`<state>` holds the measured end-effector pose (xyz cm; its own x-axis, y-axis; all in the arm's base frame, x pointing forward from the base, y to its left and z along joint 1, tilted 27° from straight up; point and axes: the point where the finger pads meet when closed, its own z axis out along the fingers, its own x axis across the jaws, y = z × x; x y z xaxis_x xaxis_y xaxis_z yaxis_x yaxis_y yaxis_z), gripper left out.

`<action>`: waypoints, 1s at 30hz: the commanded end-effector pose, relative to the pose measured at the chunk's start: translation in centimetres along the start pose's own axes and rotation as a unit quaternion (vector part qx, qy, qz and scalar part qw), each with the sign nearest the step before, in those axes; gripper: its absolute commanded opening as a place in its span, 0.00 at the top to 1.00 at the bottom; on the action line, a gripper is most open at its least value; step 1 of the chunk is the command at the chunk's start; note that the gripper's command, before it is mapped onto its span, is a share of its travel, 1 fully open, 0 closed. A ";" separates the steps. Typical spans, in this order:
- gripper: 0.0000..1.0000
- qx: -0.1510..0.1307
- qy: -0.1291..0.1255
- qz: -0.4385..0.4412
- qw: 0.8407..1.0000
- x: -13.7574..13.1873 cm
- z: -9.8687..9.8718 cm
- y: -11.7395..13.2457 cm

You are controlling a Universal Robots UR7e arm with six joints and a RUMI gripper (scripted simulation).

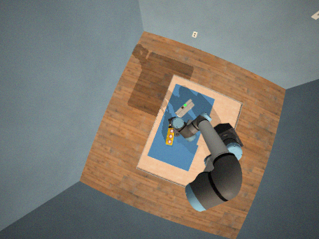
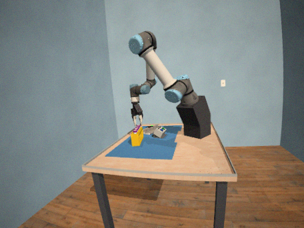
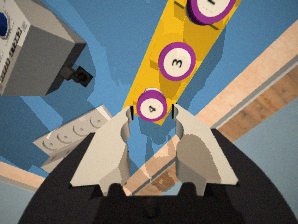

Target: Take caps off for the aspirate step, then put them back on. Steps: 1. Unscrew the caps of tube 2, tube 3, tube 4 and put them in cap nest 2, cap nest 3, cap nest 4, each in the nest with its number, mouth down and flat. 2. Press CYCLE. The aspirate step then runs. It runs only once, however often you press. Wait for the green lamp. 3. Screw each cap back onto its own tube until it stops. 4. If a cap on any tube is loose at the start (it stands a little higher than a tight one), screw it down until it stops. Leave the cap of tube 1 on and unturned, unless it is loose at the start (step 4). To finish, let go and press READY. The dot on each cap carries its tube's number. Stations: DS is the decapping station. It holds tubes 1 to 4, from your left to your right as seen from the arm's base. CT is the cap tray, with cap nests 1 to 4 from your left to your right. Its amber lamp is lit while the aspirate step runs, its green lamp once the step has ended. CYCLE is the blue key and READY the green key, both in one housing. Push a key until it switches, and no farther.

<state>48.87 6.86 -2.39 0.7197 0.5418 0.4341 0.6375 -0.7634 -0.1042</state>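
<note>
The yellow decapping station [image 1: 168,136] [image 2: 137,140] [image 3: 149,76] stands on the blue mat. In the wrist view cap 4 [image 3: 152,107] and cap 3 [image 3: 177,62] sit on it, white-topped with purple rims; another cap [image 3: 212,4] is cut off by the top edge. My gripper [image 2: 138,125] [image 3: 152,105] points down at the cap 4 end. Its fingertips stand on either side of cap 4 with a gap at each side, so it is open. The grey cap tray [image 1: 182,111] [image 3: 72,132] shows empty round nests. Its green lamp [image 1: 185,105] is lit.
The grey key housing [image 2: 160,133] [image 3: 47,60] stands beside the station on the arm's side, with the blue key [image 3: 3,24] partly in the wrist view. A small dark part [image 3: 81,76] sticks out from the housing. The table's raised edge [image 3: 250,105] runs past the station's far side.
</note>
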 end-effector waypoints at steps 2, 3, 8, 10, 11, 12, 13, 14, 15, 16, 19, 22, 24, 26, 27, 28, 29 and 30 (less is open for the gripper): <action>1.00 0.002 0.001 -0.011 1.000 0.0 0.0 0.0; 1.00 0.002 0.001 -0.011 1.000 0.0 0.0 0.0; 1.00 0.002 0.001 -0.011 1.000 0.0 0.0 0.0; 1.00 0.002 0.001 -0.010 1.000 0.0 0.0 0.0; 1.00 0.002 0.001 -0.010 1.000 0.0 0.0 0.0; 1.00 0.002 0.001 -0.010 1.000 0.0 0.0 0.0; 1.00 0.002 0.001 -0.010 1.000 0.0 0.0 0.0; 1.00 0.002 0.001 -0.010 1.000 0.0 0.0 0.0; 1.00 0.002 0.001 0.014 1.000 0.0 0.0 0.0; 1.00 0.002 0.001 0.039 0.999 0.0 0.0 0.0; 1.00 0.002 0.001 0.114 0.993 0.0 0.0 0.0; 1.00 0.002 0.001 0.188 0.982 0.0 0.0 0.0; 1.00 0.002 0.001 0.237 0.971 0.0 0.0 0.0; 1.00 0.002 0.000 0.285 0.958 0.0 0.0 0.0; 1.00 0.002 0.000 0.309 0.951 0.0 0.0 0.0; 1.00 0.002 0.000 0.309 0.951 0.0 0.0 0.0; 1.00 0.002 0.000 0.309 0.951 0.0 0.0 0.0; 1.00 0.002 0.000 0.333 0.943 0.0 0.0 0.0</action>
<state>48.86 6.82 -2.39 0.9451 0.0735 0.3184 0.1838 -0.9251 -0.3321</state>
